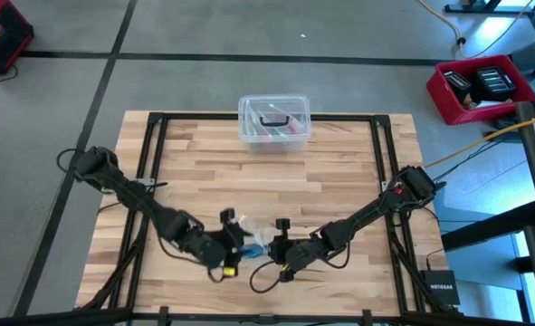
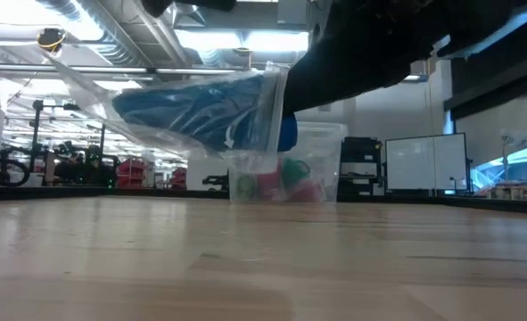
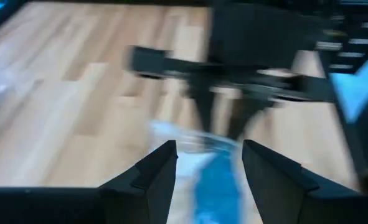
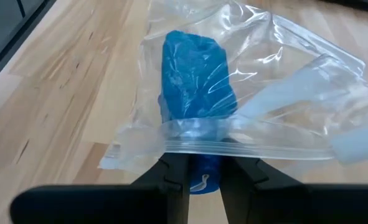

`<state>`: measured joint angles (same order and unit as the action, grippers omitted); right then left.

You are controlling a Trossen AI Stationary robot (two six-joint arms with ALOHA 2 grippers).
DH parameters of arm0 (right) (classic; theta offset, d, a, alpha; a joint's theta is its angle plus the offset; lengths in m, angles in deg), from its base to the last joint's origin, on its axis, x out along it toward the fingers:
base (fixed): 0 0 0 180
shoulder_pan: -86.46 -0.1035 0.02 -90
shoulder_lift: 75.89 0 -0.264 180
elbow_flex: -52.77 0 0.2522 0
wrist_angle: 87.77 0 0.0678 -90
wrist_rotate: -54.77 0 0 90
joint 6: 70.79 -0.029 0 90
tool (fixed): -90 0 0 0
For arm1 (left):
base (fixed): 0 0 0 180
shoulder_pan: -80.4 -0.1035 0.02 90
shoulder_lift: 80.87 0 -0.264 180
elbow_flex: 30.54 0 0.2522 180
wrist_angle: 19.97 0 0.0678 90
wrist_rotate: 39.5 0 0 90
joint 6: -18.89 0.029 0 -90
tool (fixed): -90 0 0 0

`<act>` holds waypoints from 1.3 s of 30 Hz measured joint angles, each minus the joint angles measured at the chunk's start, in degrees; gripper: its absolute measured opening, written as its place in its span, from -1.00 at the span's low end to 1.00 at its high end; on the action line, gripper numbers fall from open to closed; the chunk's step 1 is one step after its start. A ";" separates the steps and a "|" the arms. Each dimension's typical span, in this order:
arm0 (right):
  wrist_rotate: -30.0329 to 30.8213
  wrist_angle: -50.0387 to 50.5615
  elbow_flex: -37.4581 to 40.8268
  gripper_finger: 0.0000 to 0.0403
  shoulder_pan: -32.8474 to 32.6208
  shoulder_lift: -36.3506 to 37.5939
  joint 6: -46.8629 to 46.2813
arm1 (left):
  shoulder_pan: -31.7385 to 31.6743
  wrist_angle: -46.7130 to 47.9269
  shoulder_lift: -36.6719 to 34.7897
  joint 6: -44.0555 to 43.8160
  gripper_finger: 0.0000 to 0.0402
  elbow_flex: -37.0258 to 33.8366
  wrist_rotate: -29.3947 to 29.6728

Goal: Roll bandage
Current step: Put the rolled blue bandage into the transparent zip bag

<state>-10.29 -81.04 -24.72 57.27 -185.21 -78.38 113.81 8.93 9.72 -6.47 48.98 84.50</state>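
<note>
Wooden surface (image 1: 339, 172), clear lidded box (image 1: 274, 121) at far edge: right claw (image 4: 199, 177) pinched on the clear plastic bag (image 4: 283, 93) holding the blue bandage (image 4: 196, 78), lifted off the surface; left claw (image 3: 208, 165) spread open just beside it.
</note>
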 joint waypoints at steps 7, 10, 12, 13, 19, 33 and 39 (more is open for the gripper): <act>0.06 -0.46 0.00 -0.69 0.00 0.00 2.06 | -8.13 4.19 0.21 1.19 -0.13 -1.11 -9.88; 0.06 -0.48 0.02 -0.69 0.00 0.00 2.05 | -11.14 0.97 1.37 3.19 -0.13 -2.66 -15.77; 0.06 -0.61 0.02 -0.69 0.00 0.00 2.03 | -12.55 0.53 1.79 3.67 -0.13 -2.73 -17.42; 0.08 -0.55 0.02 -0.69 -0.02 0.00 2.01 | -13.09 0.41 1.79 3.77 -0.13 -2.73 -18.25; 0.07 -0.52 0.02 -0.69 -0.01 0.04 5.30 | -15.70 -4.63 1.79 6.36 -0.13 -2.72 -30.78; 0.48 -0.53 0.02 -0.69 0.09 0.07 11.02 | -16.99 -5.40 3.19 3.25 -0.13 -2.69 -35.35; -0.67 -1.29 0.02 -0.69 0.85 0.07 15.19 | -16.99 -9.20 3.28 4.88 -0.37 -2.69 -35.16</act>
<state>-10.97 -82.33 -24.70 58.13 -185.14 -63.19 96.82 -0.27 12.99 -1.59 46.29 49.35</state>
